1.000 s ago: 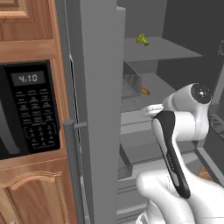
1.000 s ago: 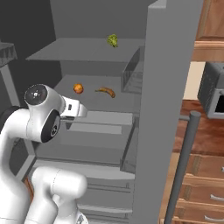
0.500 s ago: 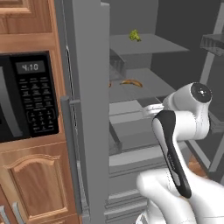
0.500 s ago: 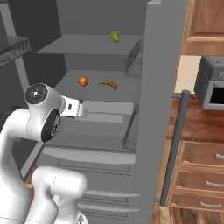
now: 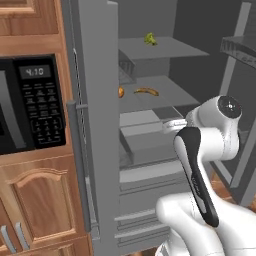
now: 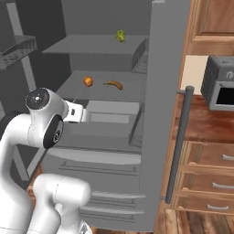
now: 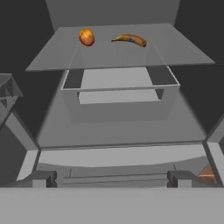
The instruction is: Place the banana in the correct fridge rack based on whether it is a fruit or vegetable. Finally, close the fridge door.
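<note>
one banana [image 7: 130, 40] lies on the middle fridge shelf [image 7: 183, 50], with one round orange fruit [image 7: 86, 36] near it on its left, the two apart. one lumpy green vegetable [image 5: 150, 38] sits alone on the top shelf [image 6: 77, 45], toward the far side. my claw [image 7: 111, 178] is spread fully wide with nothing in it, well short of the banana, over the drawer [image 7: 120, 94] below. my fingertips [image 7: 43, 179] are in view near the frame's bottom. the fridge door [image 5: 97, 125] stands open, its handle [image 6: 177, 146] upright. one microwave [image 5: 30, 102] is partly cropped on the left.
</note>
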Robot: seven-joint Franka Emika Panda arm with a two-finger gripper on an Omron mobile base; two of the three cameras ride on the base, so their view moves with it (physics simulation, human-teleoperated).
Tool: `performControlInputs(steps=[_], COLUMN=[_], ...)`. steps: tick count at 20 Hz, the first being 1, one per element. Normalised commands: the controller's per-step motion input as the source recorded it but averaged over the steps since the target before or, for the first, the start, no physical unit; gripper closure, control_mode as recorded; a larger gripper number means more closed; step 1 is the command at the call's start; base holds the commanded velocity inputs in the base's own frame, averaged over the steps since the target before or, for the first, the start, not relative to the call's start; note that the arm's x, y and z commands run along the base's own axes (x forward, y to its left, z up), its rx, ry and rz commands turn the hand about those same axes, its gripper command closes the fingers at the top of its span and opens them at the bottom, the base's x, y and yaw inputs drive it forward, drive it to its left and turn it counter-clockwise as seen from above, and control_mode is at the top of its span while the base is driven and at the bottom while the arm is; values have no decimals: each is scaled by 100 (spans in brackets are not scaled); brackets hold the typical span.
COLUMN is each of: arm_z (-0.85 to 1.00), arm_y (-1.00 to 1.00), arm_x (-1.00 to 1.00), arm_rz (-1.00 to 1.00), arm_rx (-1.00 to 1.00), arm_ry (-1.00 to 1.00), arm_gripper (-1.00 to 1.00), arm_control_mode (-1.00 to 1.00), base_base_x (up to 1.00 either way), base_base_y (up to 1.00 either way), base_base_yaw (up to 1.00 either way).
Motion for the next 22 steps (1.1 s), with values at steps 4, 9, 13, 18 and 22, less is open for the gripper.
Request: performControlInputs(steps=[4, 9, 13, 18, 22], arm_z=[0, 0, 0, 0, 8], arm_y=[0, 0, -17, -20, 25], arm_x=[0, 0, 0, -36, -66], arm_rz=[0, 0, 0, 2, 13], arm_rx=[0, 0, 0, 0, -8], arm_ry=[0, 0, 0, -4, -8], arm_gripper=[-100, -100, -100, -100, -100], arm_control_mode=[100, -100, -100, -100, -100], base_base_x=[-27, 0, 0, 0, 0], base_base_y=[-20, -1, 0, 0, 0], base_base_yaw=[0, 0, 0, 0, 0])
